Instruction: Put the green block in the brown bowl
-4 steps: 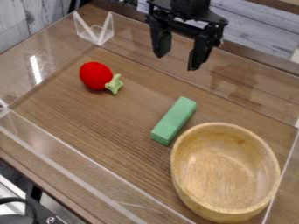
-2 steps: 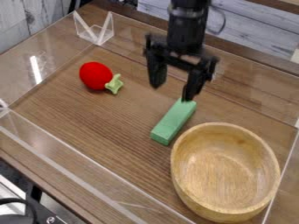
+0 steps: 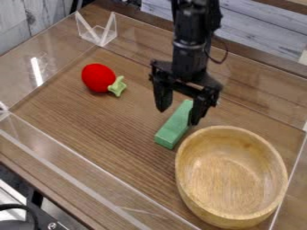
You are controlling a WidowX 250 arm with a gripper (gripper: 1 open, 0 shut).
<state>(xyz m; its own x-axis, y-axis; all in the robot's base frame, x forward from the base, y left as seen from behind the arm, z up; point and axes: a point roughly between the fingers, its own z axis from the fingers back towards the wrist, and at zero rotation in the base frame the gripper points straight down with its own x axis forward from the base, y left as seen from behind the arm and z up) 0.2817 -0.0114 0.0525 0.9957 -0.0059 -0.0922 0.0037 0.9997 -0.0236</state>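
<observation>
The gripper [image 3: 181, 104] hangs with jaws spread wide, empty, straddling the far end of the green block [image 3: 175, 128], which lies on the surface at eleven o'clock from the brown bowl [image 3: 232, 212].

Table [image 3: 108, 126]: toy fruit [image 3: 99, 78] at left; block [image 3: 175, 128] at centre, gripper [image 3: 182, 102] directly above it; bowl [image 3: 232, 173] right of and nearer than the block.

brown bowl [image 3: 232, 175]: grained wood | green block [image 3: 174, 130]: matte | table [image 3: 84, 126]: wood-grain
</observation>
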